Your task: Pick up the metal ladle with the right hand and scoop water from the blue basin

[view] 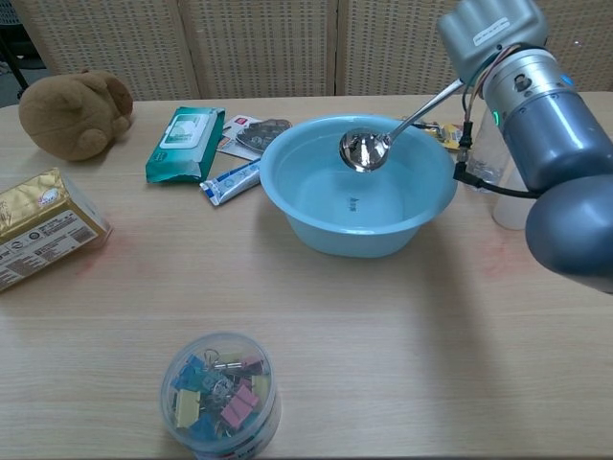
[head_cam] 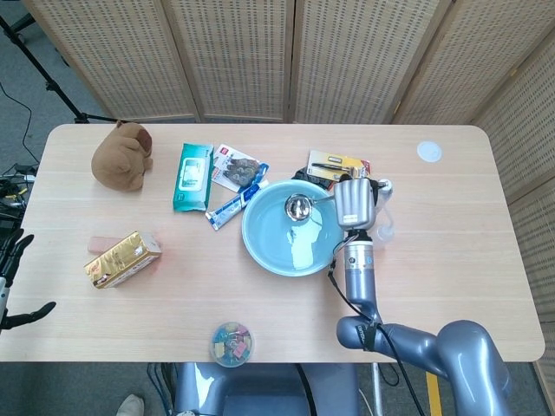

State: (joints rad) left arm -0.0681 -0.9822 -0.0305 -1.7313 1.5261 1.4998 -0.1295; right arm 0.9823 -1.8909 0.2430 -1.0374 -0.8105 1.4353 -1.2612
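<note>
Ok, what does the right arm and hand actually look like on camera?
The right arm is glossy blue-grey, with rounded cylindrical segments, a small green light near the wrist and thin black cables alongside. The right hand has a boxy, pale grey back.

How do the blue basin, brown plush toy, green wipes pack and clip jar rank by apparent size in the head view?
1. blue basin
2. brown plush toy and green wipes pack, too alike to rank
3. clip jar, smallest

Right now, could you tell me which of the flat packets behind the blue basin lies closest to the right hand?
The yellow carded packet, just behind the right hand; the green wipes pack lies far left.
</note>
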